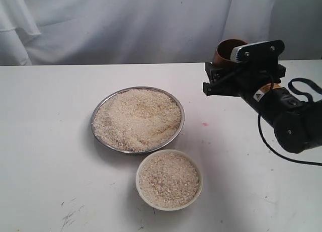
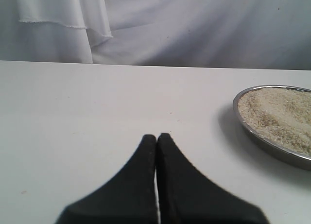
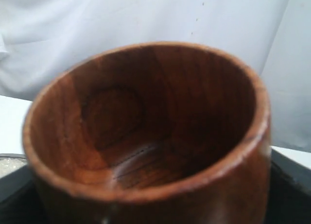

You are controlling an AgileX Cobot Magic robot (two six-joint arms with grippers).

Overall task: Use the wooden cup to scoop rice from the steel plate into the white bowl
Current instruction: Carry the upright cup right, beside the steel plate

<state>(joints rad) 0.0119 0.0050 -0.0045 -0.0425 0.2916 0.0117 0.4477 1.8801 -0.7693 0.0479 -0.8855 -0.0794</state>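
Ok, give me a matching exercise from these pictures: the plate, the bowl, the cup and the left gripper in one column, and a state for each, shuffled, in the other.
Things:
1. steel plate
2. white bowl
3. wooden cup
4. left gripper

States:
A. shut, holding nothing
B. empty inside, held in the right gripper
C. the wide dish, heaped with rice
D. the small dish, filled with rice

Pairs: 1-C, 2-D, 3-B, 4-A.
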